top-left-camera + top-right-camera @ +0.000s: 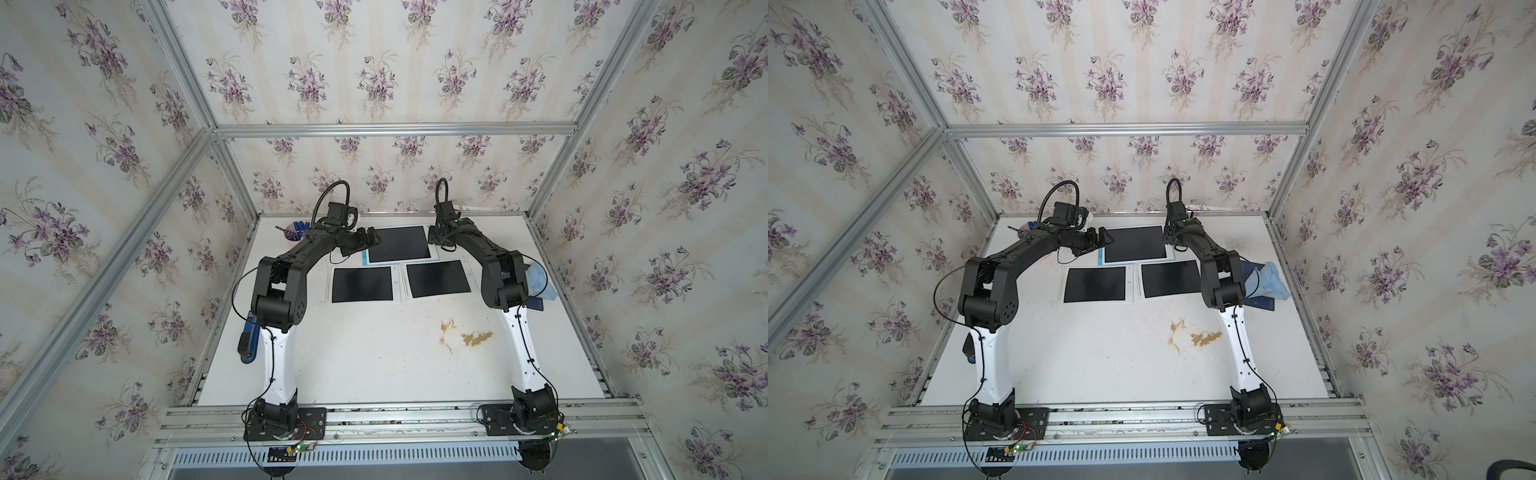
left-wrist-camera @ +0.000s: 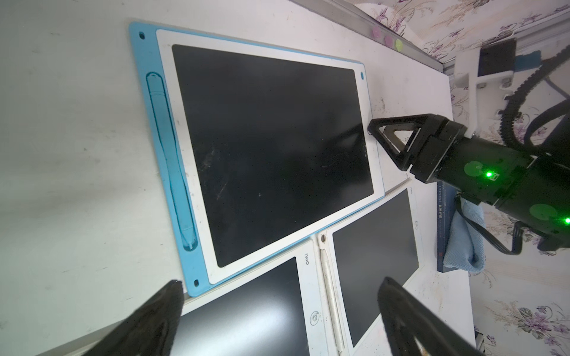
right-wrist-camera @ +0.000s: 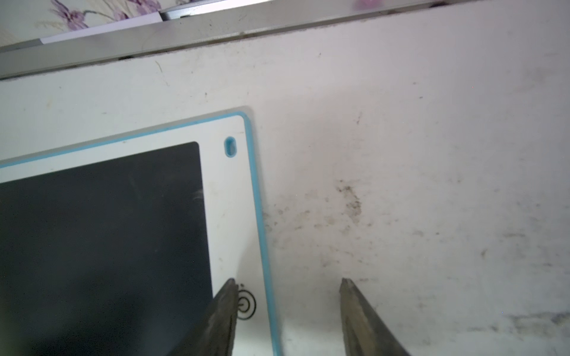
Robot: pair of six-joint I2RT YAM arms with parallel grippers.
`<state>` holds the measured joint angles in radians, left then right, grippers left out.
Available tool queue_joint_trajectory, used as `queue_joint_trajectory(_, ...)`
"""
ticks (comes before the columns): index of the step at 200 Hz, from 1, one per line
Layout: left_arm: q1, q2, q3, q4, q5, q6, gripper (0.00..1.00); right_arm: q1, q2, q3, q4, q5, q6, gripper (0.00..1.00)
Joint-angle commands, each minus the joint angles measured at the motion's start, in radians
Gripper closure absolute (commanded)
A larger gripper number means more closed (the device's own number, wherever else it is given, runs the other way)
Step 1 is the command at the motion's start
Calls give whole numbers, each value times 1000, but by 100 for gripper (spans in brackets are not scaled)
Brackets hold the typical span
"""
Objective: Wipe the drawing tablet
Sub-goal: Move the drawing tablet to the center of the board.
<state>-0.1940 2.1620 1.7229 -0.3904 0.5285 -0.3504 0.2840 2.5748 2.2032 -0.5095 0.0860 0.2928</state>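
The left claw hangs spread wide and empty at the 9 o'clock edge of the blue-framed drawing tablet, which lies flat at 12 o'clock on the worktop. The right claw stands half spread, gripping nothing, astride the tablet's 3 o'clock edge: one finger over the white border, the other over bare worktop. Only the left wrist view clearly shows the stylus in the frame's slot. The cloth lies on a book by the worktop's 3 o'clock edge; open worktop spreads toward 6 o'clock.
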Motion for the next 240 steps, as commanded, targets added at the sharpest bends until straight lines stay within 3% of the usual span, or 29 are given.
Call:
queue_joint_trajectory(1,2,5,4,24,17,-1,0,-15,22,2,-32,-31,14,47)
queue_joint_trajectory(240,13,18,-3,43,40,-26,0,-29,-14,-121,-30,-202,-109,45)
